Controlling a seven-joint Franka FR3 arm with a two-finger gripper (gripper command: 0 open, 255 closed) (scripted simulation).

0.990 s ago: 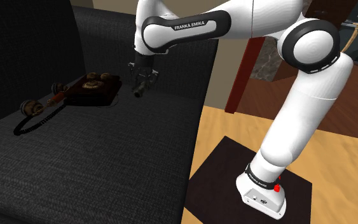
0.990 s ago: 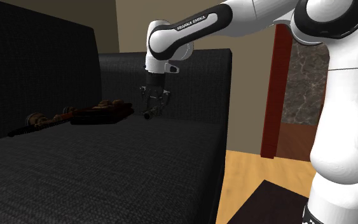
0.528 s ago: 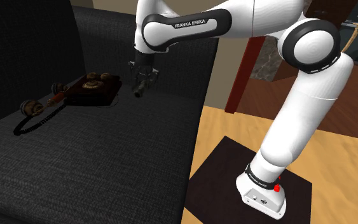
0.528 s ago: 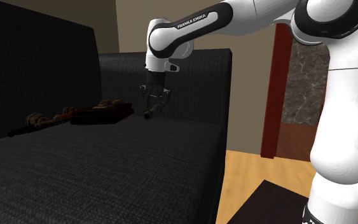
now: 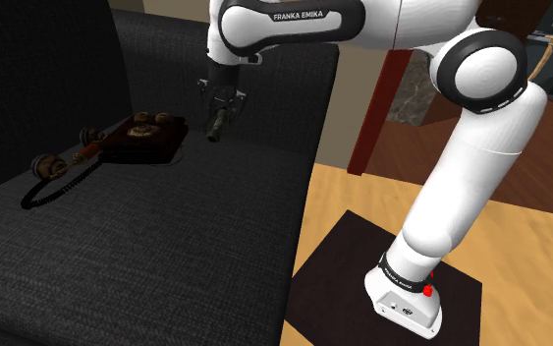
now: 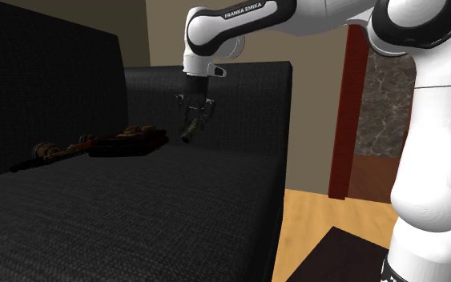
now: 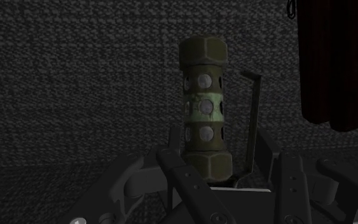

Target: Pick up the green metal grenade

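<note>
— What takes up most of the room?
— A black woven-fabric sofa (image 5: 146,256). The white arm with dark joints (image 5: 480,147) reaches over its seat from the stand.
— Anything lying on the cushion?
— A dark red-brown rotary telephone (image 5: 146,138), with its handset off and the cord trailing beside it.
— And the black two-finger gripper (image 5: 221,110)?
— It hangs above the seat to the shoulder view's right of the telephone, fingers closed tight around one end of the olive-green cylindrical grenade (image 7: 204,108).
— So the grenade is off the sofa?
— Yes, in the air, pointing down beyond the fingertips.
</note>
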